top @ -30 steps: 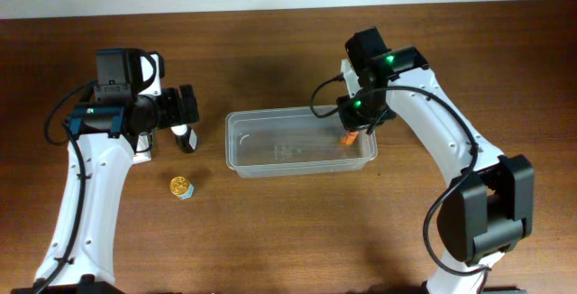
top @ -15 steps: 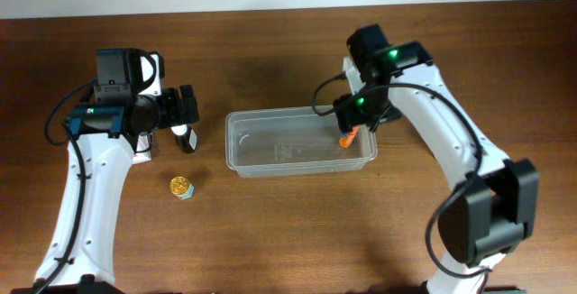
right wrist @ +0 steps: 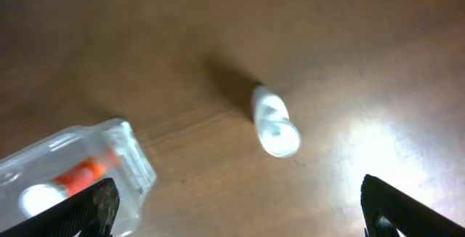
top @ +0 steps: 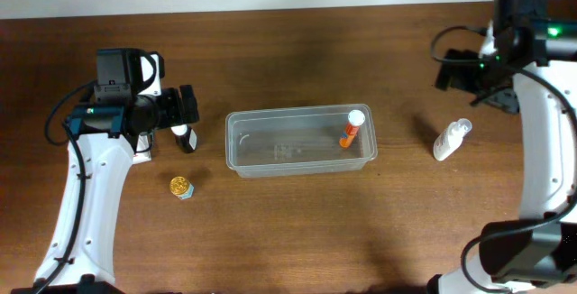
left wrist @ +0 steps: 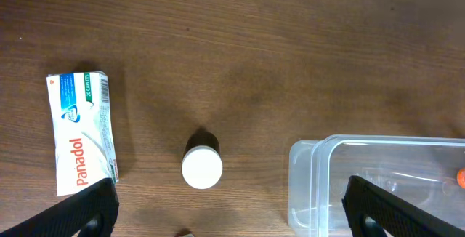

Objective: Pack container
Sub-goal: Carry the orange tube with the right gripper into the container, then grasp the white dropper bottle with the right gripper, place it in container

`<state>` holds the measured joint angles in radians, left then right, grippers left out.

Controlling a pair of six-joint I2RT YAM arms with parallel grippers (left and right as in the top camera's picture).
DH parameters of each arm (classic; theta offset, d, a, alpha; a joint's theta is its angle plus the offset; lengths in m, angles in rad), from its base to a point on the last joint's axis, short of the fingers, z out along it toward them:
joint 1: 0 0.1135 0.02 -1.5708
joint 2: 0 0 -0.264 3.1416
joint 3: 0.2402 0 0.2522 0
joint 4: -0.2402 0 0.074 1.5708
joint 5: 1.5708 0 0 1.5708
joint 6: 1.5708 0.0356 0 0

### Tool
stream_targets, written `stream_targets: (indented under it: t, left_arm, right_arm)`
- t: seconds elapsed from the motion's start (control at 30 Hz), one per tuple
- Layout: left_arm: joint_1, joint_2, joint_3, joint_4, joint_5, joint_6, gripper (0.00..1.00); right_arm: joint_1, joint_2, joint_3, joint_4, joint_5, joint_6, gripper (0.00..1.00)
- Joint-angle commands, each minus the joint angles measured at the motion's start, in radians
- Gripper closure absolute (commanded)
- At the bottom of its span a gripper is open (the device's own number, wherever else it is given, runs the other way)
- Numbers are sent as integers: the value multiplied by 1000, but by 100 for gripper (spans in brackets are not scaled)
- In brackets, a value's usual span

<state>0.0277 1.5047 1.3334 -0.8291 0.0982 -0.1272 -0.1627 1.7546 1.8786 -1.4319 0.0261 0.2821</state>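
The overhead view is sharp and evenly lit, and the brown table (top: 270, 231) is mid-bright. A soft shadow lies left of the white bottle (top: 451, 139), and a faint dark patch sits on the wood beyond the container (top: 270, 169). The left wrist view is crisp as well: the print on the Panadol box (left wrist: 83, 131) reads clearly. The right wrist view is smeared throughout, with every edge soft. There a pale glare washes the wood right of the white bottle.
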Motion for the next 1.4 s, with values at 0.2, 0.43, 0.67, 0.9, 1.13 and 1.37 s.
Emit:
stream_targets:
  t: [0.2,0.43,0.67,0.9,1.13,1.37]
  left_arm:
    - [3,3,23,5,10,13,1]
    - [3,3,23,5,10,13,1]
    - [3,3,23,5,10,13,1]
    - [3,3,23,5,10,13,1]
    - [3,3,23,5,10,13,0]
    - [3,3,23,5,10,13,0]
  right_arm:
    - [-43,19,-357,180,2,12,2]
    - [-49,19,-483,312,13,11,2]
    - [-62,19,-488,369,12,11,20]
    - [-62,19,-488,374,12,11,62]
    - [-62,19,-487,375,12,3,69]
    - [-60,13,-440,341,12,-23,78]
